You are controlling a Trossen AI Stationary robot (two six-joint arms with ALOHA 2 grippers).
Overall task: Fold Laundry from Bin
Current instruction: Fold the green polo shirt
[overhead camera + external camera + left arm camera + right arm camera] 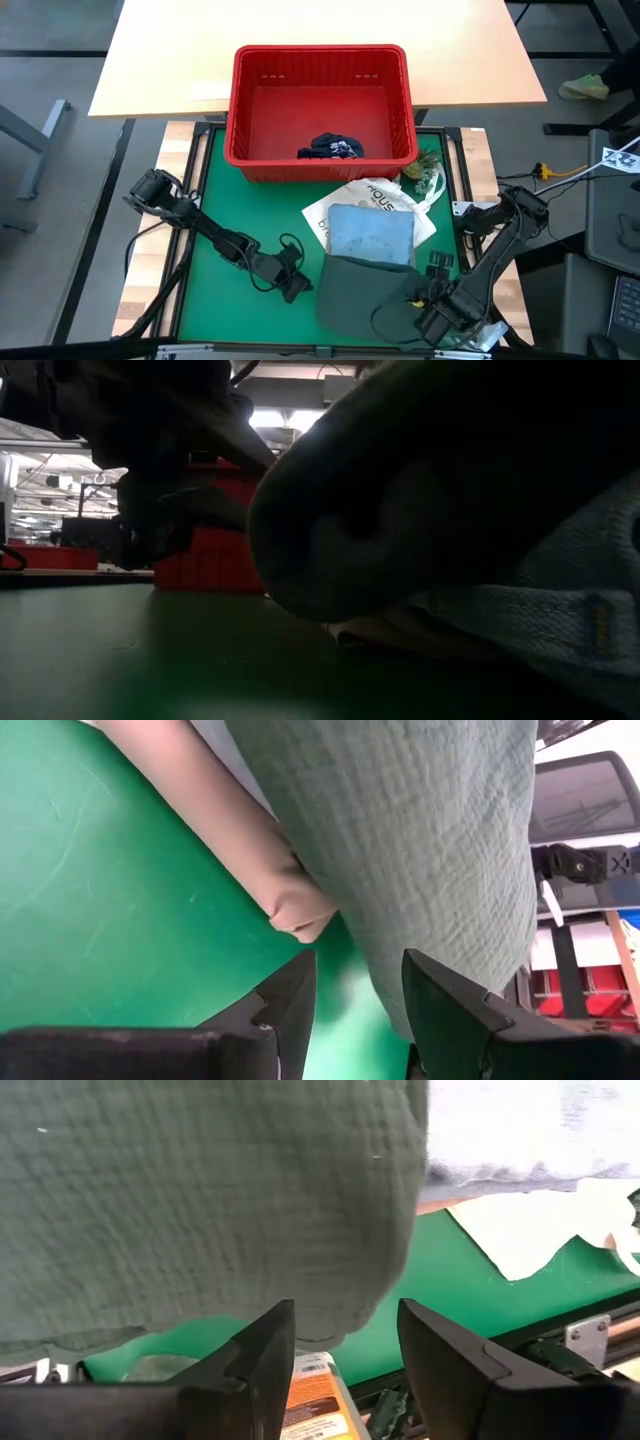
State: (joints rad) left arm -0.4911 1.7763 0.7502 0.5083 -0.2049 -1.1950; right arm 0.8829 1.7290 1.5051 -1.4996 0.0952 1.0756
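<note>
- Right gripper (432,322) sits at the near right corner of the green mat (230,290), at the near right edge of the dark olive-green garment (365,290). In the right wrist view its fingers (262,1355) stand apart with only the garment's hem hanging just ahead of the gap; nothing is clamped.
- Left gripper (292,284) hovers low over the mat just beside the olive garment's left edge. Left wrist view: fingers (290,1005) apart, garment edge and a beige fabric fold (290,900) just ahead, not pinched.
- Olive garment is spread flat at the near centre of the mat, its far edge overlapping the light blue shirt (370,232).
- Blue shirt is a folded rectangle resting on the white tote bag (345,205), which carries dark lettering.
- A small greenish item (424,172) lies by the tote's far right corner, near the bin; cannot tell what it is.
- Red bin (320,62) stands at the mat's far edge, touching the tan table (180,50) beyond. Inside, against the near wall, lie the navy shorts (331,149), bunched.
</note>
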